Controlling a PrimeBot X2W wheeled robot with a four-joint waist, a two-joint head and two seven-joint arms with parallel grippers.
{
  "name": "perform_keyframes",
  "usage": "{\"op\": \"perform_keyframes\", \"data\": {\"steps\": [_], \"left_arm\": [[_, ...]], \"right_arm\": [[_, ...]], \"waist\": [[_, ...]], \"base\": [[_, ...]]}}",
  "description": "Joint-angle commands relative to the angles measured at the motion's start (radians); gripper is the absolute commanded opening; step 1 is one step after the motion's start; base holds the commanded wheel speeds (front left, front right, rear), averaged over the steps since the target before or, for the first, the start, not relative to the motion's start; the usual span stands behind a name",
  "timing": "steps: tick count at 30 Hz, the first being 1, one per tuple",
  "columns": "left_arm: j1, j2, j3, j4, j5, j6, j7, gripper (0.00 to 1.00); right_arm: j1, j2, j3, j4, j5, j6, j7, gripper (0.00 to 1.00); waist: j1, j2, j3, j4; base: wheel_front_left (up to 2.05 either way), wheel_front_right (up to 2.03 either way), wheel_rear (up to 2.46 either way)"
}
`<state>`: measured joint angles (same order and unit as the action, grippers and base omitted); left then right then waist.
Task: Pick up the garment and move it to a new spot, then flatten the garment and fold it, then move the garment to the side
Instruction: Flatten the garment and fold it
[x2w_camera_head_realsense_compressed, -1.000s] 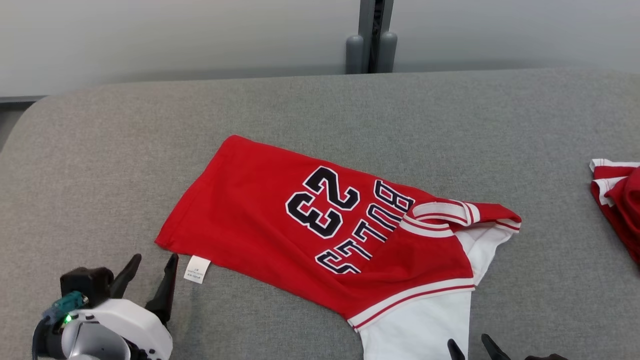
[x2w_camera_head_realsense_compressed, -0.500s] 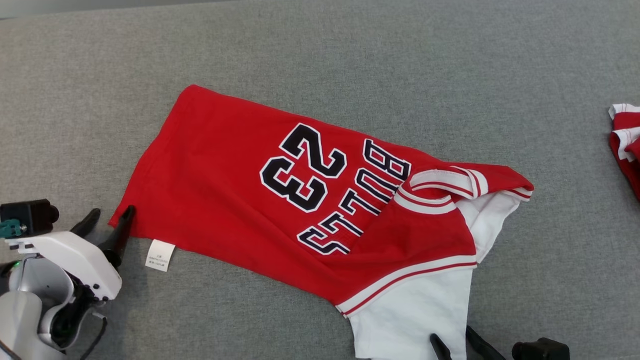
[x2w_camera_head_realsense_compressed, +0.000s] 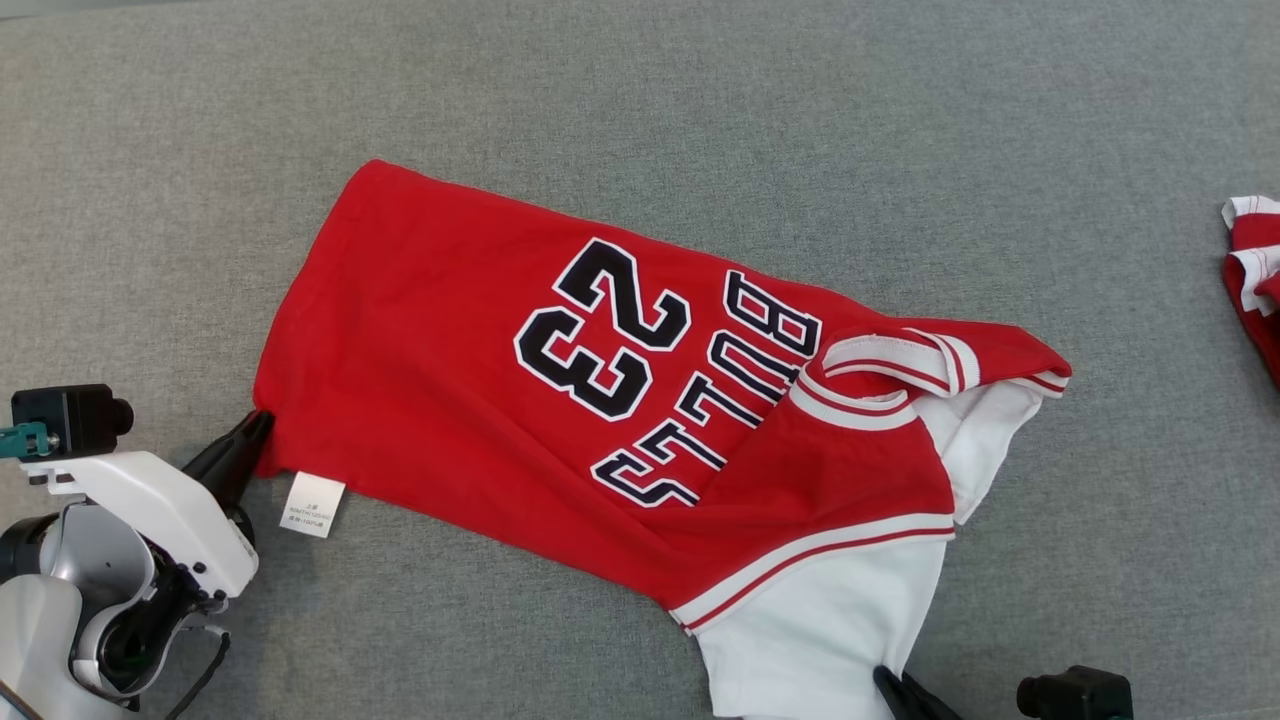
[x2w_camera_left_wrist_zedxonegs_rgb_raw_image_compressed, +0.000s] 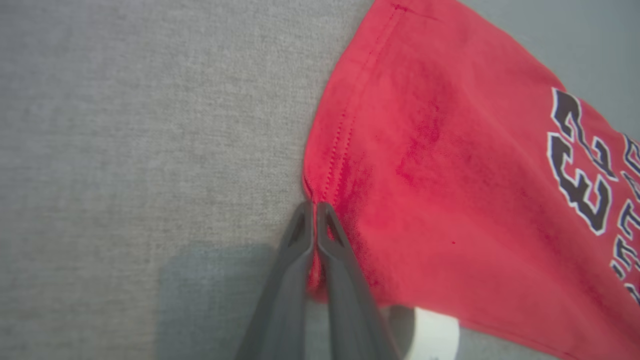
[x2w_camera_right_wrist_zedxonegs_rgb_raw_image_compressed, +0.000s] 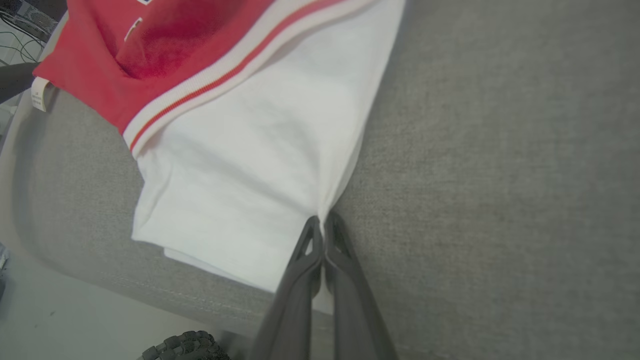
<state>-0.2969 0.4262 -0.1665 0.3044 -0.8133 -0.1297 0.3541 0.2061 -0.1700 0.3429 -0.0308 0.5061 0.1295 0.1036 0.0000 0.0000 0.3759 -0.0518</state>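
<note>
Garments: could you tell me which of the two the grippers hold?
The central jersey numbered 23, pinched at hem and sleeve; the other garment lies apart, untouched.

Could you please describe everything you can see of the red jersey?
The red jersey looks like soft knit, printed with black, white-edged "23" and "BULLS". It lies mostly flat and slanted on the grey fabric surface, rumpled at the collar end. Its white sleeve, trimmed with red-and-white ribbing, points toward the robot. A white care label sticks out by the hem. The left gripper is shut on the hem corner, the right gripper on the sleeve's edge.
</note>
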Motion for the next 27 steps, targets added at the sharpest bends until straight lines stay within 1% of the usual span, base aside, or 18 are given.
{"op": "perform_keyframes", "data": {"steps": [1, 3, 6, 12, 17, 23, 26, 27], "left_arm": [[0.019, -0.002, -0.01, -0.001, -0.005, -0.001, 0.001, 0.0], [0.017, 0.01, -0.002, -0.037, -0.001, -0.001, -0.017, 0.0], [0.019, 0.013, 0.012, -0.094, -0.01, -0.001, -0.04, 0.0], [0.018, 0.015, 0.049, -0.242, -0.039, -0.001, -0.072, 0.0], [-0.019, 0.021, 0.063, -0.346, -0.056, 0.0, -0.089, 0.0], [-0.092, 0.023, 0.063, -0.417, -0.065, -0.001, -0.109, 0.0], [-0.141, 0.021, 0.066, -0.43, -0.044, 0.001, -0.132, 0.0], [-0.16, 0.019, 0.069, -0.431, -0.037, 0.008, -0.137, 0.0]], "right_arm": [[-0.002, -0.002, 0.003, 0.0, 0.013, 0.002, 0.0, 0.0], [-0.009, -0.01, -0.016, -0.025, 0.028, 0.002, -0.012, 0.0], [-0.018, -0.014, -0.04, -0.076, 0.08, 0.002, -0.026, 0.0], [-0.047, -0.033, -0.1, -0.205, 0.204, 0.002, -0.052, 0.0], [-0.091, -0.054, -0.132, -0.297, 0.296, 0.002, -0.06, 0.0], [-0.202, -0.059, -0.18, -0.383, 0.423, 0.002, -0.096, 0.0], [-0.288, -0.069, -0.212, -0.401, 0.463, 0.002, -0.112, 0.0], [-0.32, -0.072, -0.221, -0.401, 0.47, 0.002, -0.115, 0.0]], "waist": [[0.0, 0.0, -0.001, 0.001], [0.0, 0.0, -0.004, 0.003], [0.0, 0.0, -0.01, 0.004], [0.0, 0.0, -0.034, 0.007], [0.0, 0.0, -0.063, 0.018], [0.0, 0.0, -0.112, 0.024], [0.0, 0.0, -0.141, 0.024], [0.0, 0.0, -0.15, 0.023]], "base": [[0.0, 0.0, 0.0], [0.0, 0.0, 0.0], [0.0, 0.0, 0.0], [0.0, 0.0, 0.0], [0.0, 0.0, 0.0], [0.0, 0.0, 0.0], [0.0, 0.0, 0.0], [0.0, 0.0, 0.0]]}}
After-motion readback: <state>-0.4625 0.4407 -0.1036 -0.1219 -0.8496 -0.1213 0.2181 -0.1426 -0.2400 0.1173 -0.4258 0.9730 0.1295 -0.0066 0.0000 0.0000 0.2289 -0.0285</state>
